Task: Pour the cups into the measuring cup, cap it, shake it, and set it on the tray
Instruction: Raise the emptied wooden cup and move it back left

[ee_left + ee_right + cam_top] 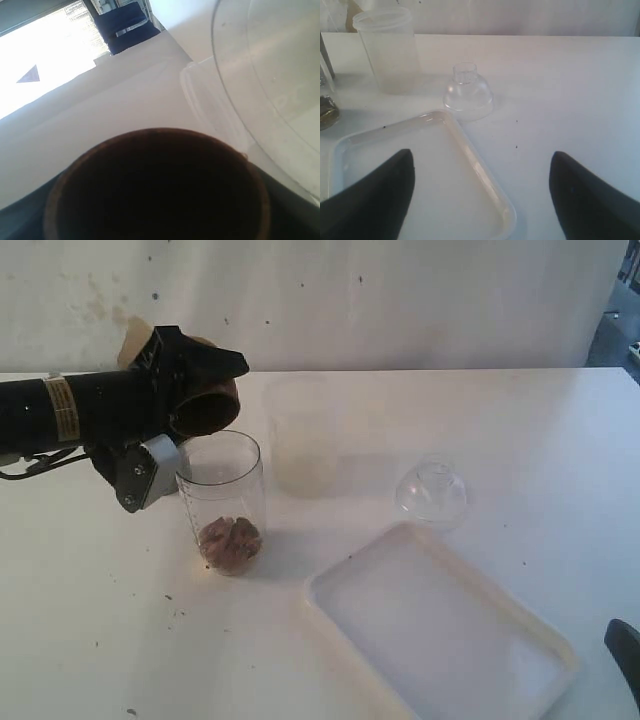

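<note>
My left gripper (pixel 190 390) is shut on the squat brown wooden cup (pixel 212 408), holding it tipped on its side just above the rim of the clear measuring cup (pixel 222 502). A clump of brown pieces lies at the bottom of the measuring cup. In the left wrist view the wooden cup's dark mouth (pixel 155 190) fills the foreground and hides the jaws, with the measuring cup's clear wall (pixel 260 85) beside it. The white tray (pixel 440 630) lies to the front right. My right gripper (pixel 480 195) hangs open and empty over the tray's corner (pixel 470 155).
A frosted whitish container (pixel 300 440) stands just behind the measuring cup. The clear dome lid (pixel 432 490) rests on the table between that container and the tray, also in the right wrist view (pixel 467 92). The right gripper's tip (pixel 625 645) shows at the frame's lower right edge.
</note>
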### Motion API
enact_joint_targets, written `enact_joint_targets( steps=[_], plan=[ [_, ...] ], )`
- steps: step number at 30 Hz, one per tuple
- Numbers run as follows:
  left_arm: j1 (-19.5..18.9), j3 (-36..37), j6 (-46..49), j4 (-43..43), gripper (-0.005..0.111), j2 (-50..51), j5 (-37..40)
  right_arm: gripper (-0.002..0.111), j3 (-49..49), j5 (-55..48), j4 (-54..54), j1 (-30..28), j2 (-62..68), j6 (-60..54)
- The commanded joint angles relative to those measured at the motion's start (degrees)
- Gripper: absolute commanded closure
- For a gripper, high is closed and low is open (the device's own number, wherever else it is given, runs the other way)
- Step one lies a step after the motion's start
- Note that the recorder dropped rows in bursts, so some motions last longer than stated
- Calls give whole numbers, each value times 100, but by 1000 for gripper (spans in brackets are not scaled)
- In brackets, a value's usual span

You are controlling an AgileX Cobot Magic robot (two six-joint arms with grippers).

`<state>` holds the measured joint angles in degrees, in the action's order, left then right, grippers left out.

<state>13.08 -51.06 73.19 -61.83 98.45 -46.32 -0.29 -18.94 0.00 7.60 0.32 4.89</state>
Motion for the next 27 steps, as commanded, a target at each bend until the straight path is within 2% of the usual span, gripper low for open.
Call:
enact_joint_targets(
  steps=[1, 5, 8, 12, 13, 17, 21, 27],
  plan=[
    [22, -37, -735, 219, 107, -8, -102, 39, 29, 53, 0, -31, -32, -7],
    [22, -37, -3640, 1241, 107, -8, -384, 39, 29, 53, 0, -31, -32, -7],
    [22, -37, -5325, 2233, 107, -8, -700, 39, 29, 53, 0, -31, -32, -7],
    [22, -37, -7574, 2763, 107, -8, -1378, 39, 29, 53, 0, -31, -32, -7],
    [22, -37, -7936, 2777, 107, -8, -1609, 39, 29, 53, 0, -31, -32, -7],
    [22, -37, -8141, 2748, 107, -8, -2258, 39, 29, 53, 0, -31, -32, -7],
    [22, -37, -9421, 2299, 107, -8, -2287, 39, 29, 53, 0, -31, -32, -7],
    [12, -37, -11336, 2130, 107, -115, -2250, 39, 29, 53, 0, -31, -32, -7]
  ],
)
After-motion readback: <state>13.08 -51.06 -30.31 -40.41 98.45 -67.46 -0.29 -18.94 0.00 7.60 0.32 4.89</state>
